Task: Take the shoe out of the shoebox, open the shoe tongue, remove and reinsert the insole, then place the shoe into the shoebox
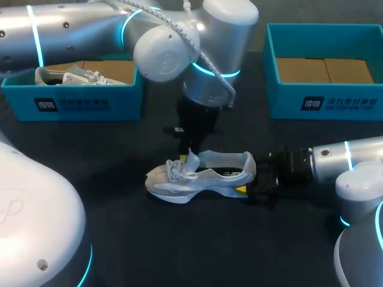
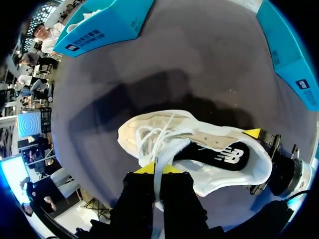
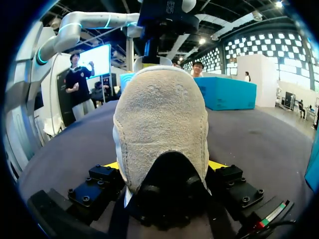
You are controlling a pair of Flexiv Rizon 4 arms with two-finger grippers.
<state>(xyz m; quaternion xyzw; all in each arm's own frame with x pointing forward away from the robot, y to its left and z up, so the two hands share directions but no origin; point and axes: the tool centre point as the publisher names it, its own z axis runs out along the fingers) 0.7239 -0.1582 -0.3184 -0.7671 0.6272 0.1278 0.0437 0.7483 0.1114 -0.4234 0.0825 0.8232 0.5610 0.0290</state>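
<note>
Dark charcoal table (image 1: 179,251), matte finish, flat and unbroken. Soft, blurred shadows noted at the table's middle. Faint pale specks scattered over the surface toward the table's far edge. Lighting diffuse.

Dim, even light falls from above. The dark worktop (image 2: 199,50) shows little glare, and a soft, broad shadow lies beside the pale shoe (image 2: 134,137).

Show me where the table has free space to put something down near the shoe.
Free: the table on the shoe's near side, and between the shoe and the left shoebox. Crowded: behind the shoe, where the left gripper holds the tongue, and at its heel, held by the right gripper.
</note>
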